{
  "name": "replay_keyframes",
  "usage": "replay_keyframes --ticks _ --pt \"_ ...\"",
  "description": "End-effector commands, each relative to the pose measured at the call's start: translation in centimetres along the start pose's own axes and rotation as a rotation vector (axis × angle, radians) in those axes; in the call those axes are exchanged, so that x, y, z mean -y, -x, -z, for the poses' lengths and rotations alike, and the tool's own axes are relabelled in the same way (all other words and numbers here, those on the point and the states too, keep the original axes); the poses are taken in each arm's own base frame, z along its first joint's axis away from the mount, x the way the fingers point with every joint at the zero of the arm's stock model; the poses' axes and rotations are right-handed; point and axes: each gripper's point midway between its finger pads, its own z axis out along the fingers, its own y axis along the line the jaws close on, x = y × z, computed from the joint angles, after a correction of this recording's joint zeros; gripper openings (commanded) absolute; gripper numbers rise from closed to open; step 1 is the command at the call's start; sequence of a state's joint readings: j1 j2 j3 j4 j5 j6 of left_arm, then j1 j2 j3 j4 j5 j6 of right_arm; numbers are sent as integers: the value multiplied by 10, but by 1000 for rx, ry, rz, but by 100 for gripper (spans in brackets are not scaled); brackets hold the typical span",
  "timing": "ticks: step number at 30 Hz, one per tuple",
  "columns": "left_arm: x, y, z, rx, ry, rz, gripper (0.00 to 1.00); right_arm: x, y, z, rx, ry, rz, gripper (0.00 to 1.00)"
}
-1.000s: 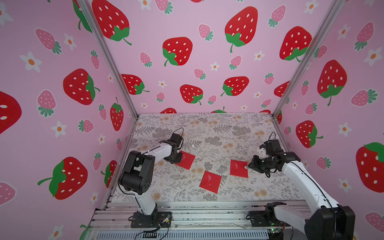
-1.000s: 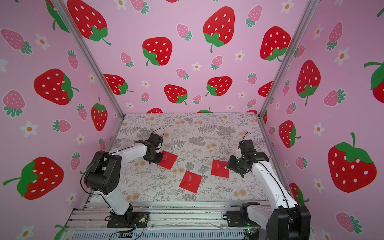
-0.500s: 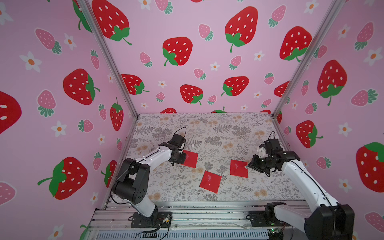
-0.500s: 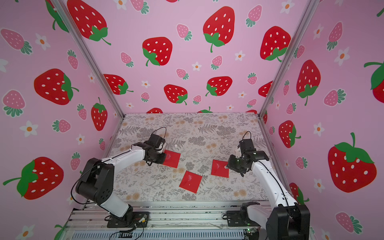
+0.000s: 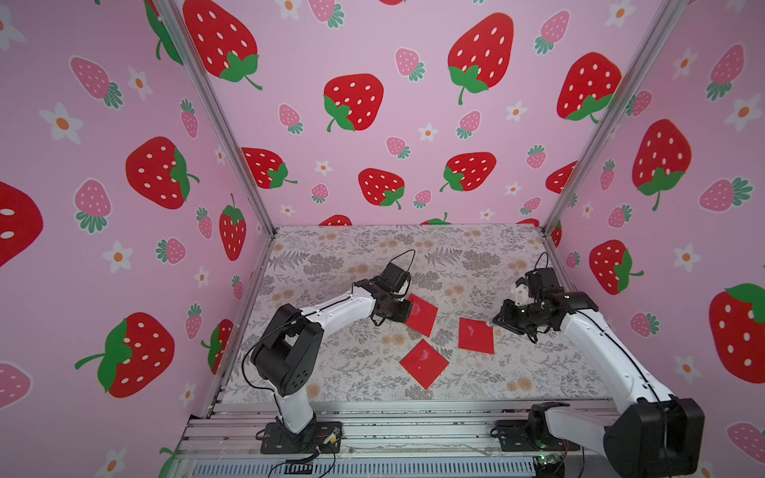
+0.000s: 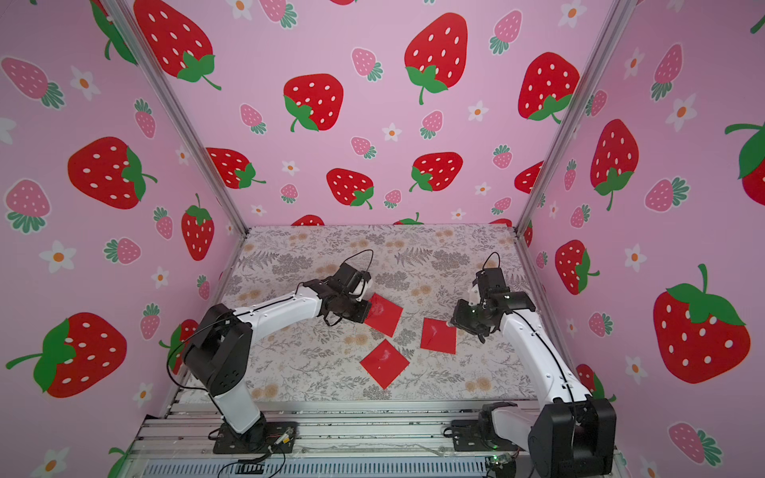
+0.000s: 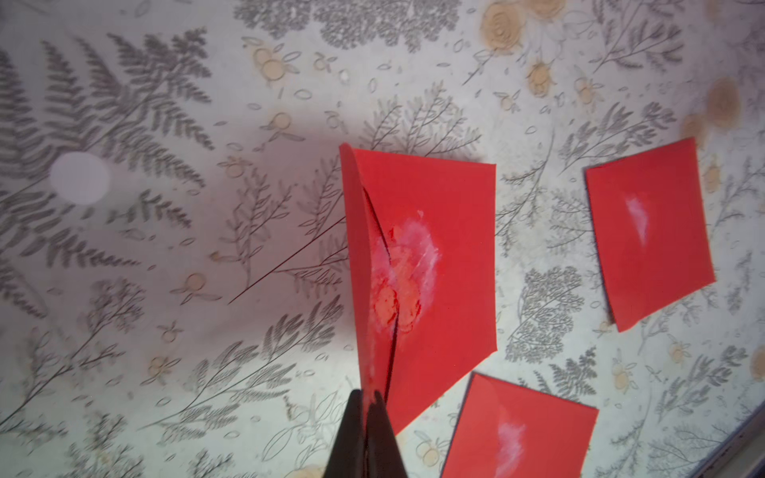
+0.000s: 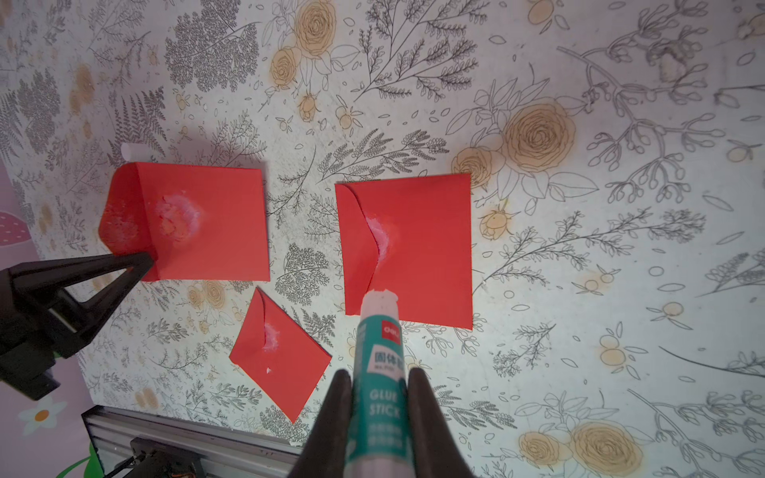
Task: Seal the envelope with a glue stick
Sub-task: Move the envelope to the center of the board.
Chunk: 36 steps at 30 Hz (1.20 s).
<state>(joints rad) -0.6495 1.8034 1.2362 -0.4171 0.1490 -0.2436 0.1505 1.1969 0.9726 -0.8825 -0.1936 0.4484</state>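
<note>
The glue stick is white with a green band. It sits in the right gripper, whose 2 black fingers squeeze its sides. Its white tip points at the near edge of the right envelope. I cannot tell if the tip touches the paper. That envelope's flap lies down, with white glue along its edge.

Next to it lies the far envelope. Its flap is open and there is a big white smear in the middle. The left gripper is pinched tight on the flap's edge and holds it up. The front envelope lies nearer the metal rail, turned like a diamond.

The 3 red envelopes do not touch. Thin strips of flower cloth show between them. Behind them the cloth is bare all the way to the back wall, but for a small round white cap near the far envelope.

The left arm reaches low from the front left toward the middle. The right arm rises from the front right, runs close to the right wall, then bends in at the wrist. Its gripper tilts down, just beside the right envelope's edge.
</note>
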Motion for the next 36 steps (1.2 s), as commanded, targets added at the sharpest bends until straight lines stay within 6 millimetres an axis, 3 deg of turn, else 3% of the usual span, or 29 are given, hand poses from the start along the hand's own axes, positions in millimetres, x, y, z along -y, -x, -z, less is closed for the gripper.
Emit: replay_keyframes --ticks 1,7,14,17,21,27,36 --pt "27 11 -10 5 -67 -4 0 -7 5 5 9 12 15 0" --pt "44 -6 -29 -46 -110 -16 0 -16 9 5 14 12 32 0" --pt "40 -31 -35 -82 -121 -10 4 -38 10 -4 -2 -17 115 0" --pt "35 -37 -37 -76 -104 -8 17 -53 13 -10 -11 -33 162 0" --pt "28 -45 -41 -83 -83 -11 18 -72 16 -20 -29 -56 218 0" --pt "28 -51 -44 -83 -95 -7 15 -100 18 -38 -62 -68 285 0" --pt "32 -34 -46 -56 -113 -23 1 -129 11 -66 -109 -78 351 0"
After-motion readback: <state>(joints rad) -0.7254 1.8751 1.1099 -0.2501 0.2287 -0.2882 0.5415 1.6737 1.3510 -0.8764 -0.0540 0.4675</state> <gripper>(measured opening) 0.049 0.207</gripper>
